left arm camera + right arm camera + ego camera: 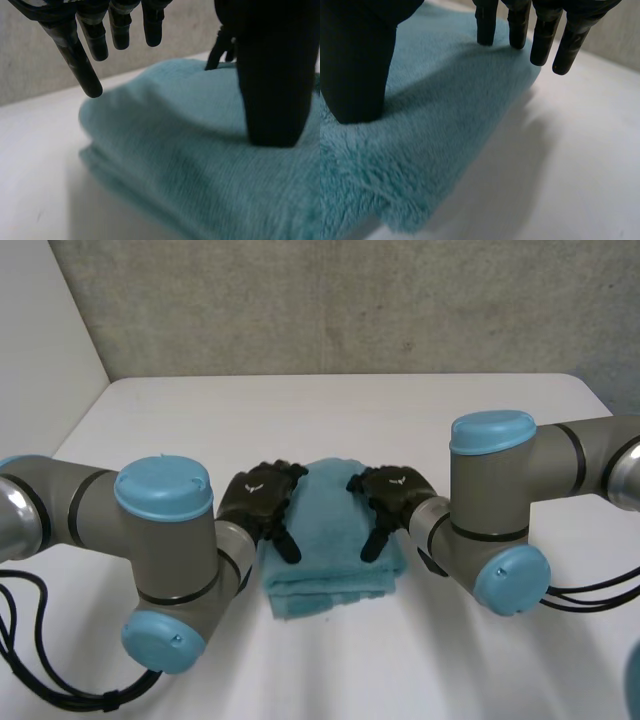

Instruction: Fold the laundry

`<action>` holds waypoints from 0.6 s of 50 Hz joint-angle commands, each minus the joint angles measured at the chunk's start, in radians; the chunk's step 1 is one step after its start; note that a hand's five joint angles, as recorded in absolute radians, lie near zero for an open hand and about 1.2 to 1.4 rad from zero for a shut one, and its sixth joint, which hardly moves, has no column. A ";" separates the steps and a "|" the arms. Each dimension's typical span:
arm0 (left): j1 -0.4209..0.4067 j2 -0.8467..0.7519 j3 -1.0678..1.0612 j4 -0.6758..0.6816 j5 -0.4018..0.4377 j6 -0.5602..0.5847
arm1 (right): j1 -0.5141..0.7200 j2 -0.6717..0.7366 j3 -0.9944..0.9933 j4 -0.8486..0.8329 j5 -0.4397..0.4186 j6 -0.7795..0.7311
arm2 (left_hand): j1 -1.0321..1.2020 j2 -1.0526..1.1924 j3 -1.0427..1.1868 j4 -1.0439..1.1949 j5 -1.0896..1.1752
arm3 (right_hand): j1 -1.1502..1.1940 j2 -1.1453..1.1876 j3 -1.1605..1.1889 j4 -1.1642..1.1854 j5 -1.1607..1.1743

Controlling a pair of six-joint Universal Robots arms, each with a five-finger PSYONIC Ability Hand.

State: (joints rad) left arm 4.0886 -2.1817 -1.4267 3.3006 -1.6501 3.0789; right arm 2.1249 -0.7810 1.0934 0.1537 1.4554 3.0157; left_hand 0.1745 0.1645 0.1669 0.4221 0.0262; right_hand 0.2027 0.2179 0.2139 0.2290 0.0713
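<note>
A teal towel (328,540) lies folded into a thick stack on the white table (330,410), between my two hands. My left hand (262,498) hovers over the towel's left edge, open, fingers straight and pointing down. In the left wrist view its thumb (272,85) rests on the towel (190,145) while the fingers (82,65) hang just above the folded edge. My right hand (392,492) is over the right edge, open too. Its thumb (355,70) presses the towel (435,130) and its fingers (540,35) hang above the towel's edge.
A grey wall (330,300) runs behind the table's far edge. Both arms' elbows (165,570) (495,530) sit low over the near table on either side of the towel.
</note>
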 commanded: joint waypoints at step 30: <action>0.217 0.568 0.124 -0.255 0.028 0.017 | -0.243 -0.704 0.158 -0.083 0.148 0.023 | 0.000 0.010 0.008 -0.248 -0.026 | -0.028 -0.043 -0.039 -0.054 -0.071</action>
State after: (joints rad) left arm 4.2727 -1.6704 -1.3301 3.1391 -1.6524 3.0950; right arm 1.9333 -1.4233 1.1846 0.0512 1.5753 3.0457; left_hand 0.1745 0.1644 0.1669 0.4221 0.0236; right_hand 0.1746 0.2178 0.2139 0.2290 0.0660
